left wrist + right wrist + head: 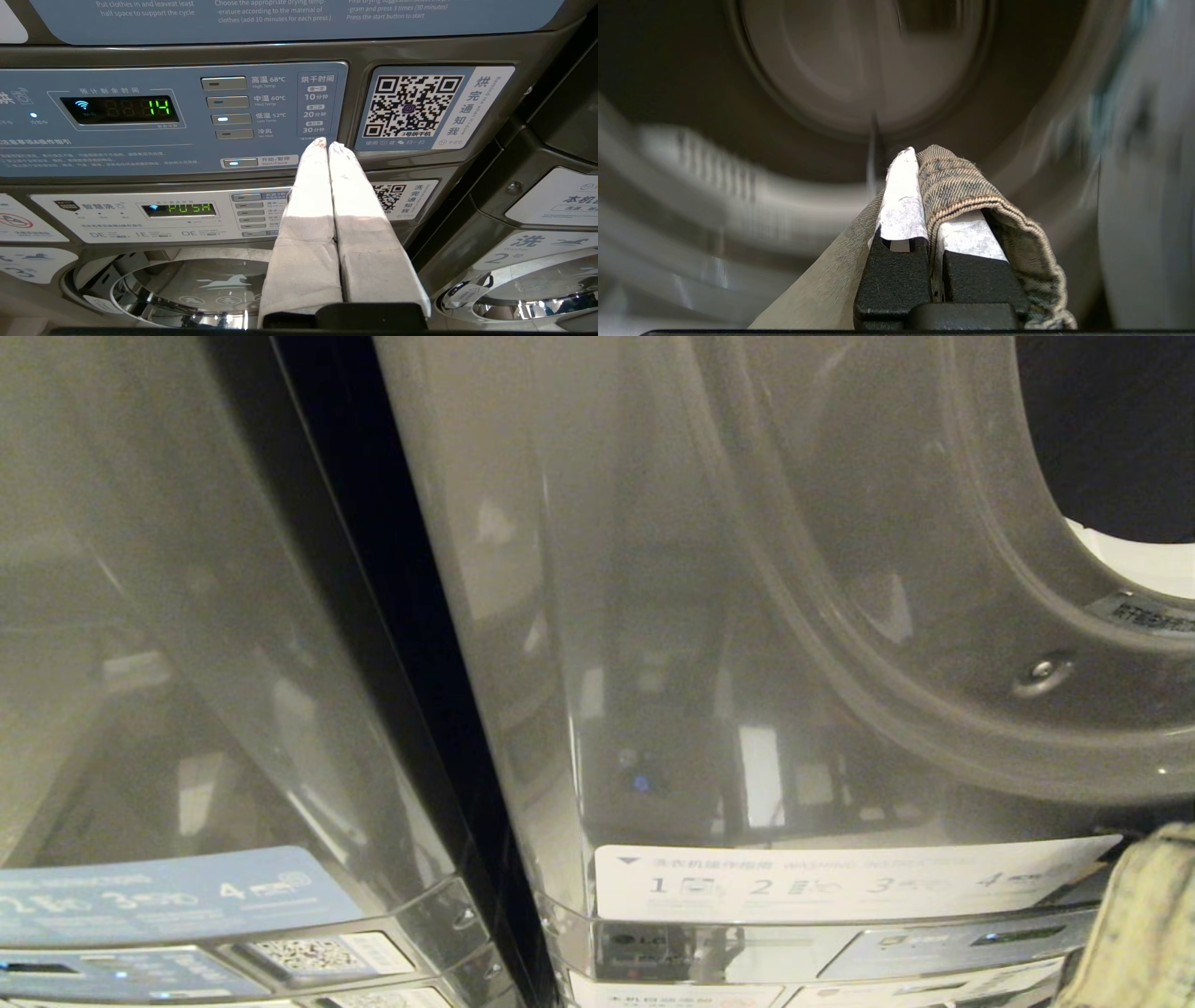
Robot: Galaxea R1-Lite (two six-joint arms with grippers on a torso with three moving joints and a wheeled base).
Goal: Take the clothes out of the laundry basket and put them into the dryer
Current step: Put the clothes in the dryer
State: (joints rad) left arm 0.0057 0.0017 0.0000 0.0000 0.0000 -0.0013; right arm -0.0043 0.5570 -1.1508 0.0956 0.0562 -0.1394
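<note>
Head view: the grey dryer front (pixel 747 644) fills the frame, its round opening (pixel 1111 439) at upper right. A faded denim garment (pixel 1139 924) pokes in at the lower right corner, beside a white instruction strip (pixel 840 882) numbered 1 to 4.

Left wrist view: the left tool (pixel 327 145) has its padded fingers pressed together, empty, before a control panel (pixel 173 116) showing "14"; a lower display reads "PUSH".

Right wrist view: the right tool (pixel 909 156) is clamped on the garment's hem, cloth draped over one finger, before the blurred drum.

Warm dim indoor light is glaring off the glossy dryer front (pixel 709 644), reflections smearing across it. Right wrist view is streaking with heavy motion blur; left wrist view is staying sharp, displays glowing.
</note>
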